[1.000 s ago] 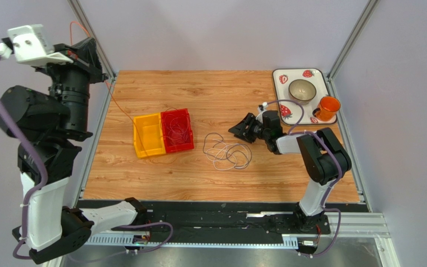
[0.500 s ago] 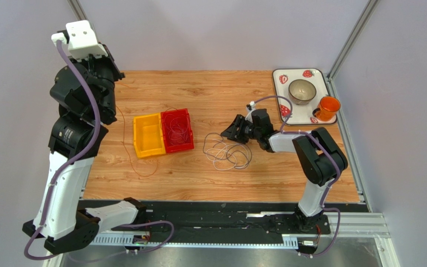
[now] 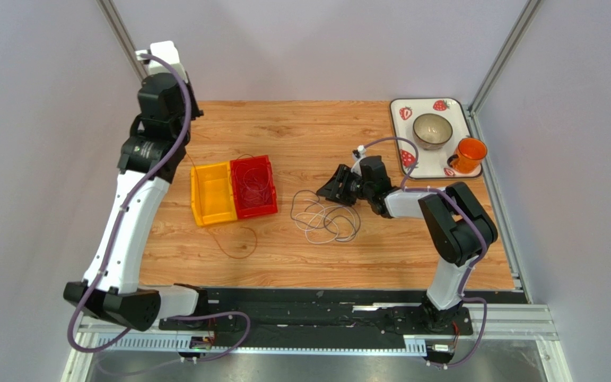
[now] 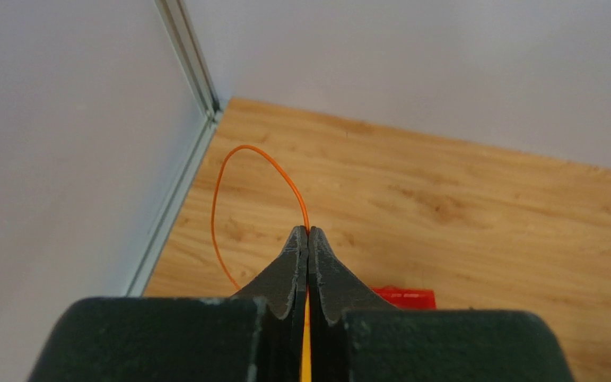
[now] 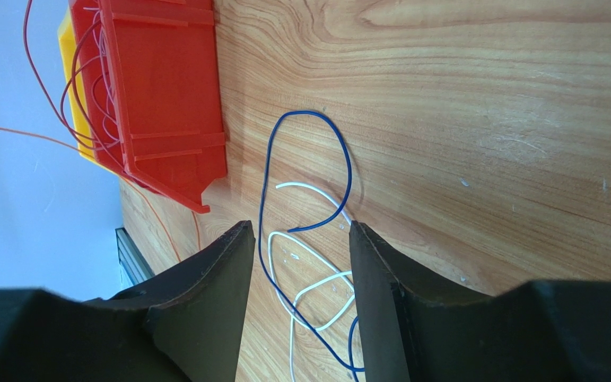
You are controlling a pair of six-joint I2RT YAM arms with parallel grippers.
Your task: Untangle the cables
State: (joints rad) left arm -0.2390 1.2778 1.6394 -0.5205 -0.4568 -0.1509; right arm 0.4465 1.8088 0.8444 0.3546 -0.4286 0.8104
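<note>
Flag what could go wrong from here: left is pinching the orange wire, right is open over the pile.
1. The left gripper holds the orange cable only at its fingertips; a tug may slip it out.
2. That cable trails down over the yellow bin, so more pulling could snag or drag the bin.
3. The right gripper is open over the blue cable and white cable where they cross; closing may pinch both.

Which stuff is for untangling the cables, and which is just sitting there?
For the job: orange cable in the left gripper; blue and white cables by the right gripper; red bin of red cables.
Just sitting there: strawberry tray, bowl, orange cup.
</note>
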